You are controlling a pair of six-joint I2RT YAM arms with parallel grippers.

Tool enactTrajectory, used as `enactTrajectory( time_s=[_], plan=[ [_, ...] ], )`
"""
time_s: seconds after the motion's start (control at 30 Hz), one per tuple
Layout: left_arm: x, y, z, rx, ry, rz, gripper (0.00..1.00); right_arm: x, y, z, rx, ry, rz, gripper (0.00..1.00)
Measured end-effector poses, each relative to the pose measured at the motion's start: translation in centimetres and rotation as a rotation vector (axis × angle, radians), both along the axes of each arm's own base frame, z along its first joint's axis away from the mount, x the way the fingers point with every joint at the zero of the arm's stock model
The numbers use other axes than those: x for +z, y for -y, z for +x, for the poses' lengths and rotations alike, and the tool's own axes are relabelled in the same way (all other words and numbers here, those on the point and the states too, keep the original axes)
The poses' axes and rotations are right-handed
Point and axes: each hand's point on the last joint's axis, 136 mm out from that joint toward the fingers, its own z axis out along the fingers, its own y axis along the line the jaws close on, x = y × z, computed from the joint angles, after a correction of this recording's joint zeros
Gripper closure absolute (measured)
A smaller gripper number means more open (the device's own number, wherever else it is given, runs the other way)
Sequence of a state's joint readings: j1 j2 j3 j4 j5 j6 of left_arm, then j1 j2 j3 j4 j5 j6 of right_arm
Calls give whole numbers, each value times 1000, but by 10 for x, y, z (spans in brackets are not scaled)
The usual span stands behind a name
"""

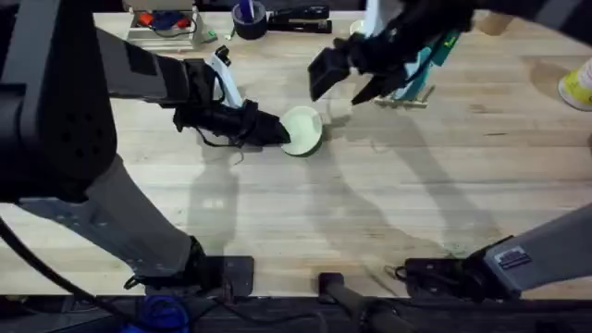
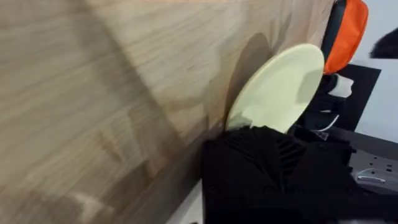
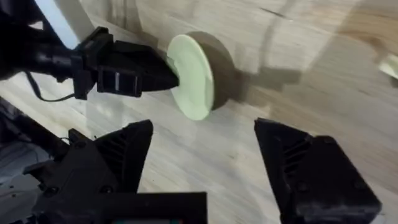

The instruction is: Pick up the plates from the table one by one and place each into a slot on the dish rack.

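A pale cream-yellow plate (image 1: pixel 302 129) is tipped up on its edge at the middle of the table (image 1: pixel 388 203). My left gripper (image 1: pixel 281 132) is shut on its rim from the left. In the right wrist view the plate (image 3: pixel 194 76) stands almost upright with the left gripper (image 3: pixel 170 76) clamped on its edge. The left wrist view has the plate (image 2: pixel 280 87) just past the black fingers. My right gripper (image 1: pixel 350 81) hovers open and empty above and behind the plate, its fingers (image 3: pixel 124 155) spread wide. The wooden dish rack (image 1: pixel 413 99) holds a teal plate (image 1: pixel 430 54) behind the right arm.
A shadow lies between the plate and the rack. At the table's far edge are a dark blue tape roll (image 1: pixel 248 18), a black tool (image 1: pixel 301 18) and a tray of bits (image 1: pixel 166 20). A yellow item (image 1: pixel 578 88) sits at the right edge.
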State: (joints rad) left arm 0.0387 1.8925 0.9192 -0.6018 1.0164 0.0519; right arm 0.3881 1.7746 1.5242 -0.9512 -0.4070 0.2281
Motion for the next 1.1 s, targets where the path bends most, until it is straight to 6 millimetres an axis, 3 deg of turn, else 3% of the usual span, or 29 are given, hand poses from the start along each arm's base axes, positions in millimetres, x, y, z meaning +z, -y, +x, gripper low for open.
enactTrajectory(
  time_s=[0.17, 0.6, 1.1],
  plan=[
    [0, 0, 0, 0, 1, 0, 959, -20, -15, -1, 29, -30, -9, 19],
    [0, 0, 1, 1, 5, 0, 958, -59, -32, -3, 67, -95, -39, 20],
    [0, 0, 1, 1, 5, 0, 958, -61, -38, -3, 92, -78, -35, 26]
  ],
)
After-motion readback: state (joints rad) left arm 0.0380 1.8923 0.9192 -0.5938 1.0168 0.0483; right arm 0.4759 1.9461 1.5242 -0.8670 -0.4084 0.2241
